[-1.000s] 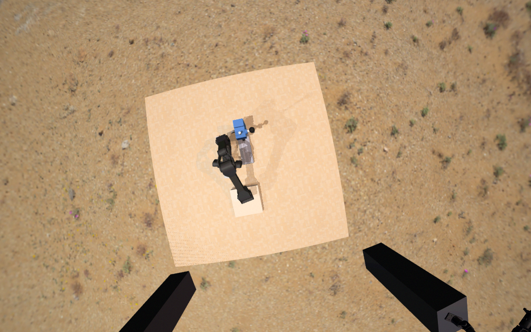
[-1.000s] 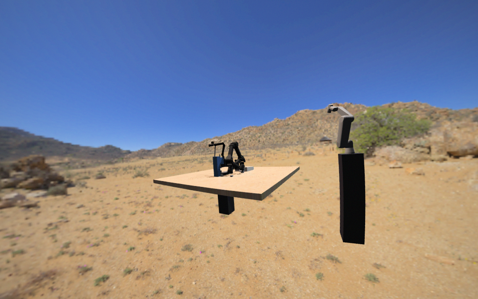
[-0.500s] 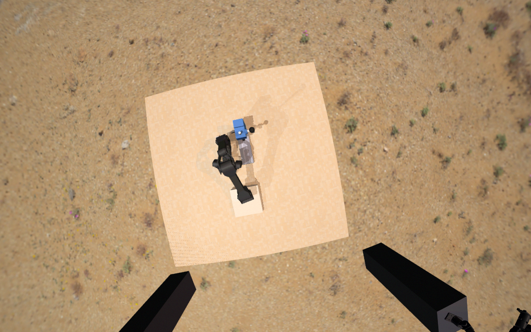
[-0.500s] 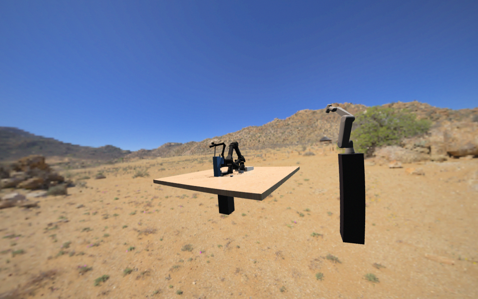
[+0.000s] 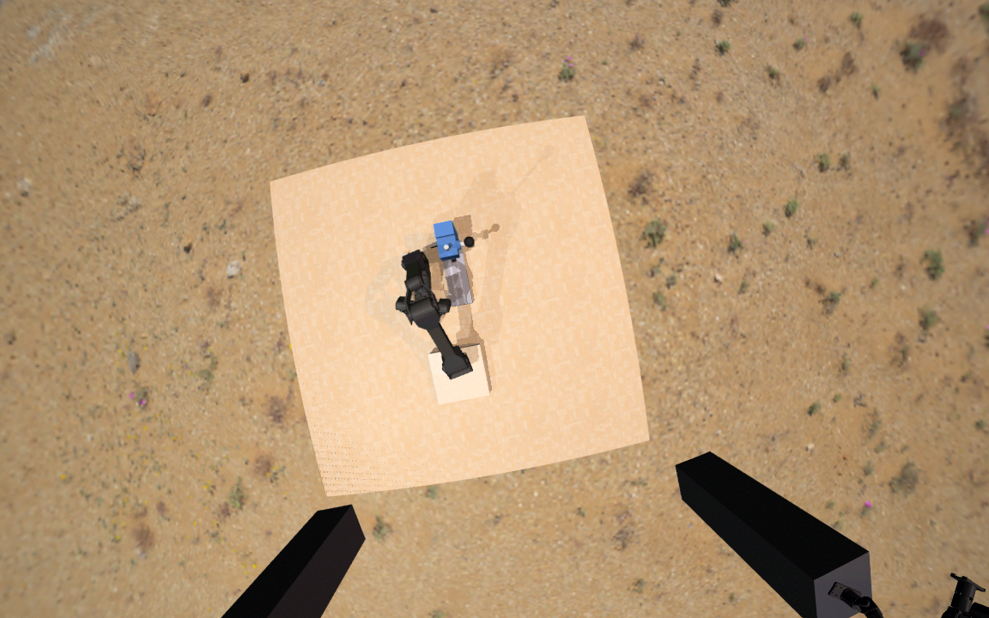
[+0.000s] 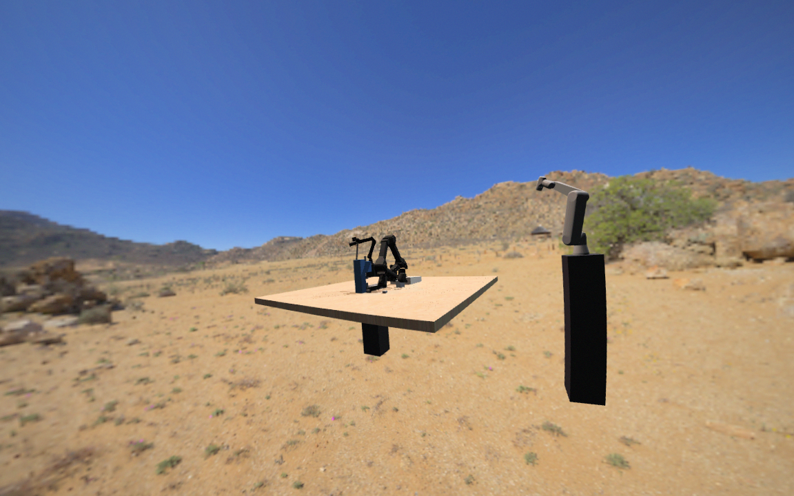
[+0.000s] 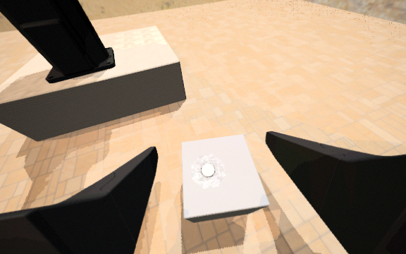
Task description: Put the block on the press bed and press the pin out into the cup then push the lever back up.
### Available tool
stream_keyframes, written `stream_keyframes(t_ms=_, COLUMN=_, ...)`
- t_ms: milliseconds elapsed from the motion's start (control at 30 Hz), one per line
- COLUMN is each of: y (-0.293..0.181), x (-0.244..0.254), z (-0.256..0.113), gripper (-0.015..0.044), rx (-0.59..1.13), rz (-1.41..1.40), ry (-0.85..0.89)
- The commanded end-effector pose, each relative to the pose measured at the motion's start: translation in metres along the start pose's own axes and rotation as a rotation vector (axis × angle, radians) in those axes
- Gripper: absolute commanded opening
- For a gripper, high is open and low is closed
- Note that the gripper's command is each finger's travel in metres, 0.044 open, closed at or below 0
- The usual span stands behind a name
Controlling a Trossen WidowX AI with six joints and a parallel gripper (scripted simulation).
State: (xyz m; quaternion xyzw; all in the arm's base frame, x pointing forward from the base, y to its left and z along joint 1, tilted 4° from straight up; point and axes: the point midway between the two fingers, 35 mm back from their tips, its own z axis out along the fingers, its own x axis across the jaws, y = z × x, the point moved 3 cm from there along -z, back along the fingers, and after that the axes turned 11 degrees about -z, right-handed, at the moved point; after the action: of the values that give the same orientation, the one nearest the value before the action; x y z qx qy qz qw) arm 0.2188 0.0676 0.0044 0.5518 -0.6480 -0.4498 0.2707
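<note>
Between the spread black fingers of the pincer [image 7: 211, 139], touching neither, sits the pale grey square block [image 7: 229, 187] with a round white pin [image 7: 208, 170] in its top face. Beyond stands a cream, box-shaped plinth [image 7: 146, 53] [image 5: 471, 388] on the tan, tiled surface [image 7: 259, 70] [image 5: 560, 345] [image 6: 431, 302].

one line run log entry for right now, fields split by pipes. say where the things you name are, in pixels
hand [image 7: 212, 143]: open, nothing held | block [image 7: 220, 176]: between spread fingers, off the press | pin [image 7: 208, 170]: in block | next: likely regrip
</note>
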Motion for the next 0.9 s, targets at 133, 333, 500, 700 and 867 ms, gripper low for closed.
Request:
stream_keyframes(t_ms=133, y=0.000, x=0.000, z=0.000, gripper=0.0440, rx=0.000, rz=-0.005, ry=-0.004)
stream_keyframes(t_ms=333, y=0.013, x=-0.004, z=-0.012, gripper=0.0440, rx=0.115, rz=-0.008, ry=0.029)
stream_keyframes(t_ms=500, y=0.043, x=-0.010, z=-0.034, gripper=0.0440, rx=0.358, rz=-0.007, ry=0.076)
stream_keyframes(t_ms=700, y=0.065, x=-0.013, z=-0.047, gripper=0.0440, rx=0.529, rz=-0.003, ry=0.091)
stream_keyframes(t_ms=867, y=0.065, x=-0.013, z=-0.047, gripper=0.0440, rx=0.529, rz=-0.003, ry=0.091)
